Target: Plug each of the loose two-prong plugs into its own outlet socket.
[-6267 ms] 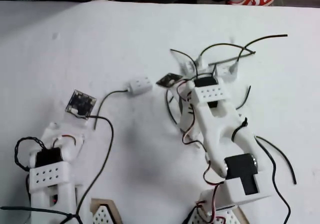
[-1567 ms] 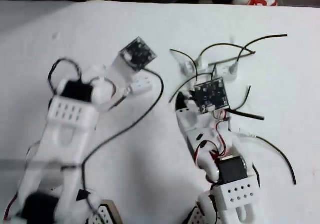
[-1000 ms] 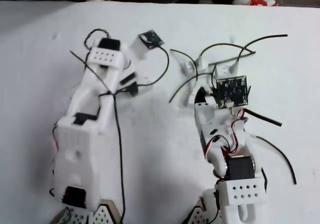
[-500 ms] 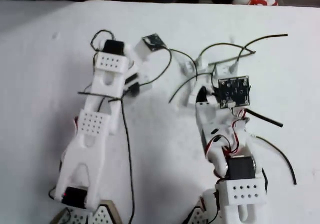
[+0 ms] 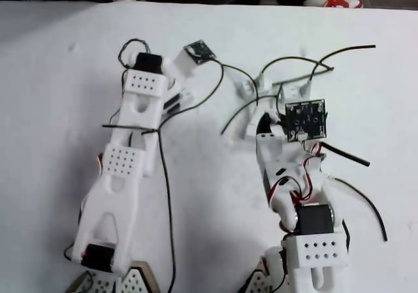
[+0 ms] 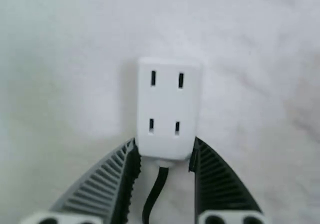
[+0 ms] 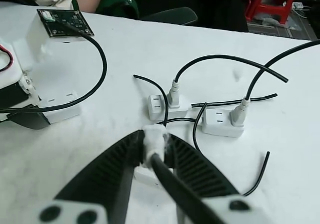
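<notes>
My left gripper (image 6: 165, 146) is closed against the cord end of the white outlet block (image 6: 168, 99), one ribbed finger (image 6: 125, 171) touching each side. The block lies flat on the table (image 5: 52, 77), slots up, its black cord (image 6: 152, 199) running back between my fingers. My right gripper (image 7: 152, 151) is clamped on a white plug (image 7: 154, 138), which stands upright just above the table. Beyond it lie two more outlet blocks (image 7: 159, 107) (image 7: 218, 121), each with a plug in it.

My left arm (image 5: 127, 169) is stretched far across the table to the block. My right arm (image 5: 287, 169) is reached out over the table, wrist angled down.

Six seconds ago the left arm sat folded at the near left edge, well away from the block. In the last half second neither arm has shifted much.
</notes>
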